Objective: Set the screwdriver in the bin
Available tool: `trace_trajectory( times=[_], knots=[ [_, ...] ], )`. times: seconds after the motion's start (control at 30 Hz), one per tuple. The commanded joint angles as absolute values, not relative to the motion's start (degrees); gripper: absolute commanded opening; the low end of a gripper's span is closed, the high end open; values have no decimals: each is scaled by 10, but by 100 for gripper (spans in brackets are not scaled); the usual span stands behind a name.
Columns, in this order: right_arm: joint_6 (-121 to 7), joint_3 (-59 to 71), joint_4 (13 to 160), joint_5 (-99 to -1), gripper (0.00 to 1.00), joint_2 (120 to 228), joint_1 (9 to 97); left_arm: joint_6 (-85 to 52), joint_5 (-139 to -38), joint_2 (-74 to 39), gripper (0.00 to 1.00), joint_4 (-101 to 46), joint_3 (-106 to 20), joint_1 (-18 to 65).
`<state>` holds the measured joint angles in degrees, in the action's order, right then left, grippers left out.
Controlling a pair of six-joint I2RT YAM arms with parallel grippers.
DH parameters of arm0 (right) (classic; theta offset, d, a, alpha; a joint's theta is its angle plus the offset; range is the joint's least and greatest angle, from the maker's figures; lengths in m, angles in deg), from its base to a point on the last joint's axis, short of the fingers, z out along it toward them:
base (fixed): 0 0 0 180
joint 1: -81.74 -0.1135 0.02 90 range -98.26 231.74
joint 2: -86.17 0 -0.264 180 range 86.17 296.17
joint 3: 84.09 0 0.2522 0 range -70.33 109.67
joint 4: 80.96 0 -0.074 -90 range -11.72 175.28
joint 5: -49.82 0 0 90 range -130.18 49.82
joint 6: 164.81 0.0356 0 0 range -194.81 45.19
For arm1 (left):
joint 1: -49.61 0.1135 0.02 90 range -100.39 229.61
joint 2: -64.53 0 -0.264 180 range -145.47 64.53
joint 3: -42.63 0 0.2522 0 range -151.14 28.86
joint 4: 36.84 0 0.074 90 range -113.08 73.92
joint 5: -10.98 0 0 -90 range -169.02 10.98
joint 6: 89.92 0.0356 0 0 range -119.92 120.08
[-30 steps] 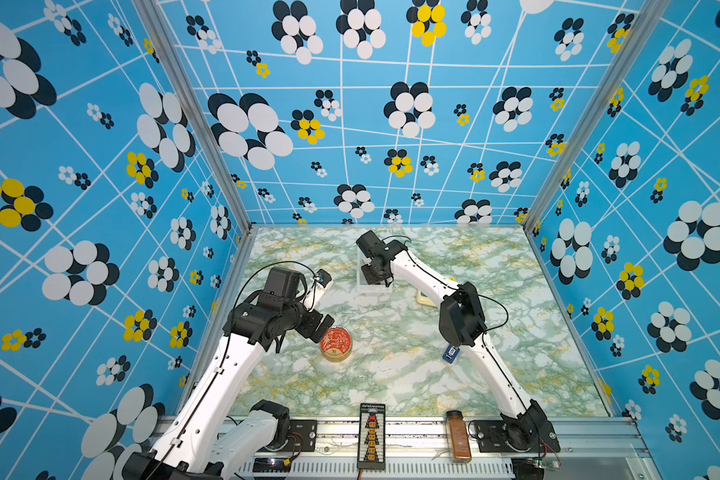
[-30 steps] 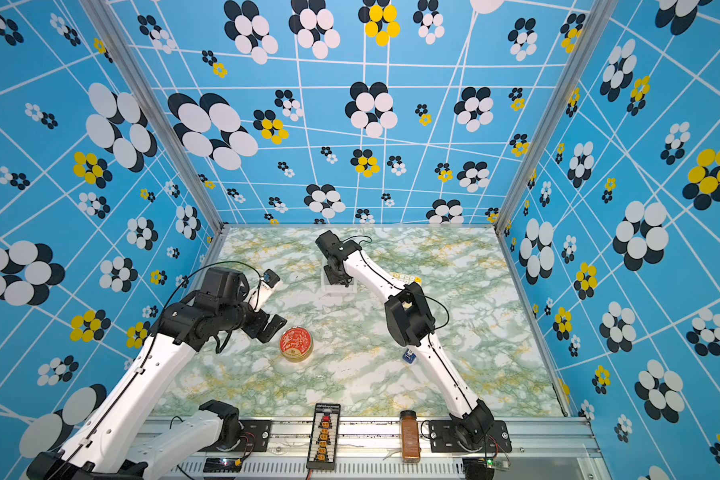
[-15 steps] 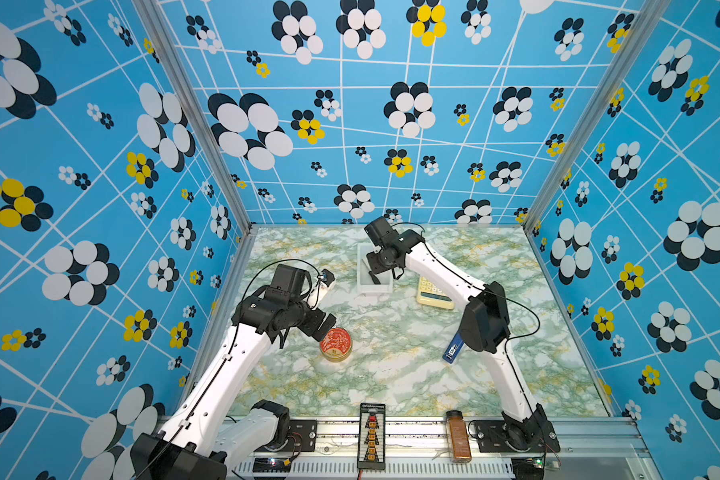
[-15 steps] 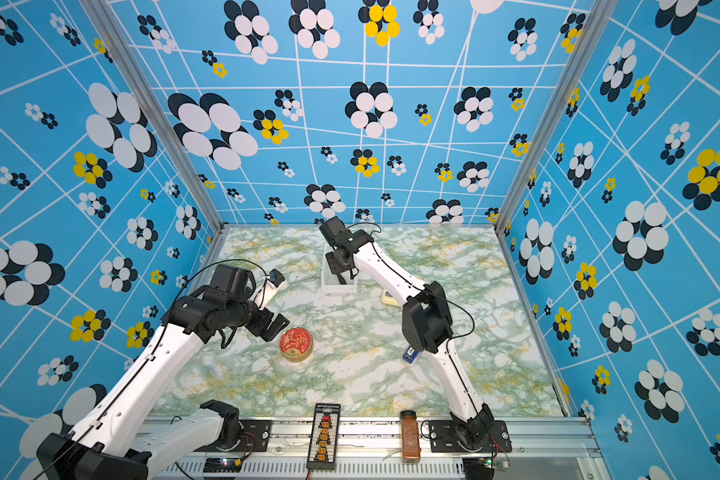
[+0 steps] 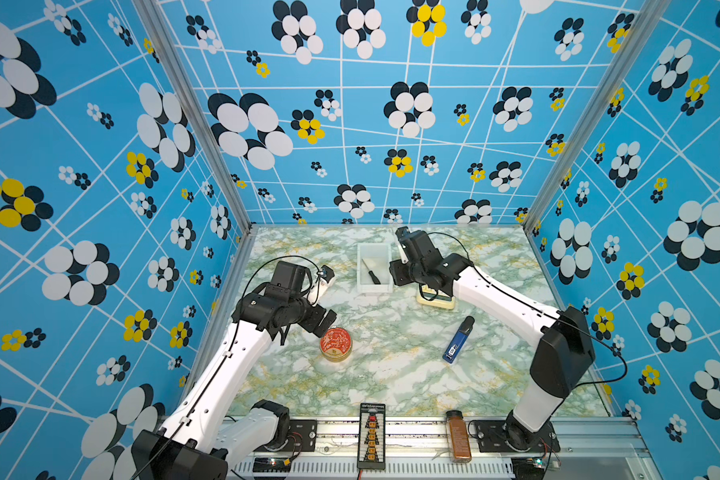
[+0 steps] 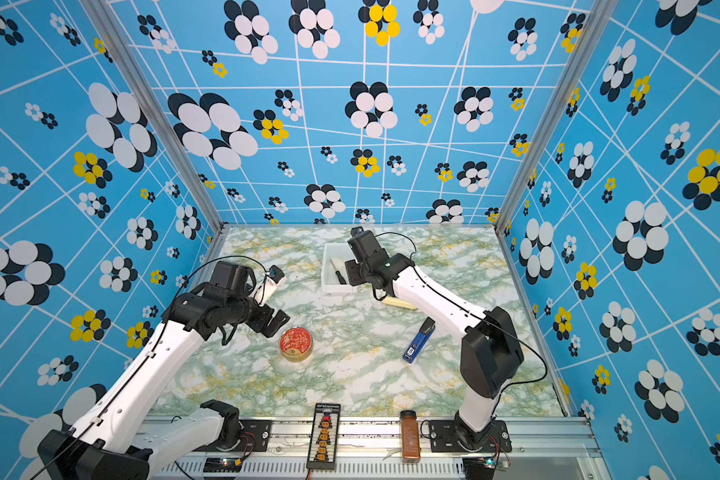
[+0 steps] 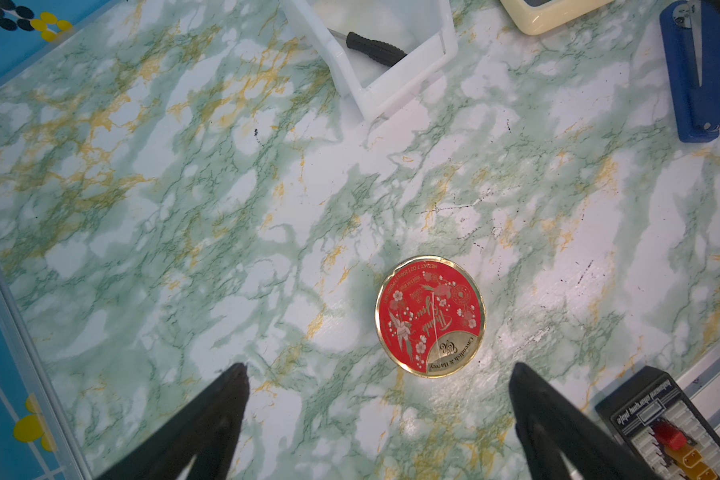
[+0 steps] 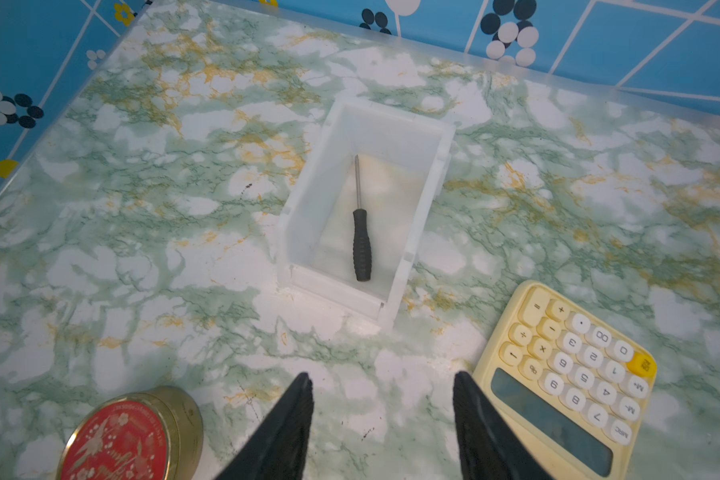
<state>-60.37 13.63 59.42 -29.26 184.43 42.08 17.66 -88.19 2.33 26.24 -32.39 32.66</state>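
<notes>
The screwdriver [image 8: 361,245], with a black handle and a thin grey shaft, lies flat on the floor of the white bin [image 8: 308,208]; nothing touches it. Both top views show the screwdriver [image 5: 371,272] [image 6: 338,274] inside the bin [image 5: 374,289] [image 6: 337,289] at the back middle of the table. My right gripper [image 8: 381,382] [image 5: 396,272] hangs just right of the bin, open and empty. My left gripper [image 7: 377,372] [image 5: 325,322] is open above the table beside a red tin, holding nothing. In the left wrist view the screwdriver's handle [image 7: 375,48] shows over the bin wall [image 7: 350,70].
A red round tin [image 5: 336,343] [image 7: 430,316] sits left of centre. A pale yellow calculator [image 5: 435,299] [image 8: 574,374] lies under the right forearm. A blue-and-black gadget [image 5: 458,338] lies to the right. A connector board [image 5: 371,434] and brown bottle [image 5: 458,436] rest on the front rail.
My right gripper has drawn back from over the bin to its right side, and the screwdriver now lies uncovered inside. The left arm has shifted slightly.
</notes>
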Motion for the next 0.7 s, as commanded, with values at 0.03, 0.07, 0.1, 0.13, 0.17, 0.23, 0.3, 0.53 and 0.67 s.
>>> trace_trajectory(
  times=[0.03,0.07,0.1,0.13,0.17,0.23,0.3,0.53,0.67],
  knots=[
    [-592,76,659,-266,58,1796,424,167,-869,17,99,256,-334,323],
    [-593,71,655,-264,58,1792,425,165,-867,18,99,254,-334,323],
    [-597,67,648,-263,58,1788,425,163,-865,15,99,253,-335,323],
    [-605,61,646,-261,58,1784,425,160,-862,16,99,252,-335,323],
    [-603,55,645,-256,58,1779,425,157,-857,15,99,249,-334,323],
    [-600,28,655,-238,59,1757,425,152,-846,16,99,244,-333,323],
    [-590,-19,700,-211,73,1728,425,146,-836,17,99,237,-328,323],
    [-591,-106,783,-182,99,1658,435,128,-816,18,99,212,-309,326],
    [-607,-100,770,-183,99,1652,438,111,-804,17,99,188,-300,332]
  ],
)
